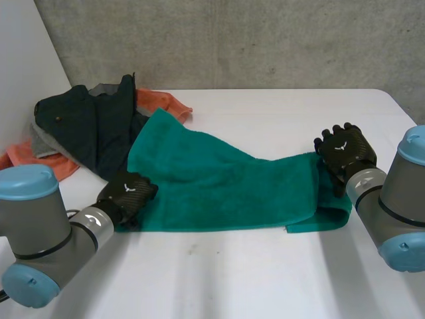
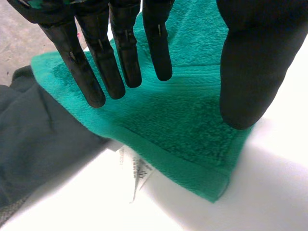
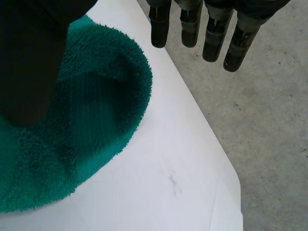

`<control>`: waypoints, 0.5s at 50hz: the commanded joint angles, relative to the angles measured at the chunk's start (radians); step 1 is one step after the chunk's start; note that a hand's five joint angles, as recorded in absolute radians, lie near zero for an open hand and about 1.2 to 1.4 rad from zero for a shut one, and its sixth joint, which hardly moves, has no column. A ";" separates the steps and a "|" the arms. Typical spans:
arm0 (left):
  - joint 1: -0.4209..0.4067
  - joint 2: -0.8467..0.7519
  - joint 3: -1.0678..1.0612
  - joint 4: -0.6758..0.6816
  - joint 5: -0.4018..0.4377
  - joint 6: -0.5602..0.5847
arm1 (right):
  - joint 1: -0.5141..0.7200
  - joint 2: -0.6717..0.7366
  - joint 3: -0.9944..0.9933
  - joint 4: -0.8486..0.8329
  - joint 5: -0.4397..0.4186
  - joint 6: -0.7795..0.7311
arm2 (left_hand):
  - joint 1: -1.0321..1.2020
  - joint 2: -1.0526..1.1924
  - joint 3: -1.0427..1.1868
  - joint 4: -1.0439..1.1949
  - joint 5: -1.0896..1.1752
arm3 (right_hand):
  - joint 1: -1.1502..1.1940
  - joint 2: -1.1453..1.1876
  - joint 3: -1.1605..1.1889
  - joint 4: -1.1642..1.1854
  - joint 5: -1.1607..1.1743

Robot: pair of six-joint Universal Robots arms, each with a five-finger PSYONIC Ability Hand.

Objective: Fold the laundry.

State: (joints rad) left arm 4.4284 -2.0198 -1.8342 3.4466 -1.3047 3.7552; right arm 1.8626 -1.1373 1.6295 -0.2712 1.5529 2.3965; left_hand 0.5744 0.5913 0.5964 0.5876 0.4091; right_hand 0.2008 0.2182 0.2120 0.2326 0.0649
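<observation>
A green towel [image 1: 219, 179] lies spread across the middle of the white table [image 1: 265, 272], bunched at its right end. My left hand [image 1: 129, 193] is at the towel's near left corner. In the left wrist view its fingers [image 2: 120, 53] are straight and apart from the thumb, above the towel [image 2: 183, 120] corner, holding nothing. A white label [image 2: 137, 171] sticks out from under that corner. My right hand [image 1: 345, 153] is at the towel's right end. In the right wrist view its fingers [image 3: 192, 24] are straight, with the thumb over a rounded fold of towel [image 3: 91, 120].
A pile of laundry sits at the back left: a dark garment [image 1: 93, 123], an orange cloth [image 1: 163, 101] and a grey piece [image 1: 43, 143]. The dark garment [image 2: 38, 139] touches the towel's left edge beyond my left hand. The table edge [image 3: 211, 144] runs close beside my right hand.
</observation>
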 commanded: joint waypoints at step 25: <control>0.000 -0.066 0.069 0.003 -0.001 0.009 | 0.001 0.002 0.015 0.000 -0.005 -0.002 | 0.135 0.118 0.113 0.122 0.126 | -0.026 -0.044 -0.038 -0.058 -0.065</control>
State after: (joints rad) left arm 4.4314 -2.0636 -1.7940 3.4500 -1.3038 3.7626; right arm 1.8628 -1.1351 1.6411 -0.2720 1.5498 2.3945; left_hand 0.5926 0.5969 0.5987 0.5945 0.4249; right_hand 0.2008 0.2182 0.2120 0.2326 0.0650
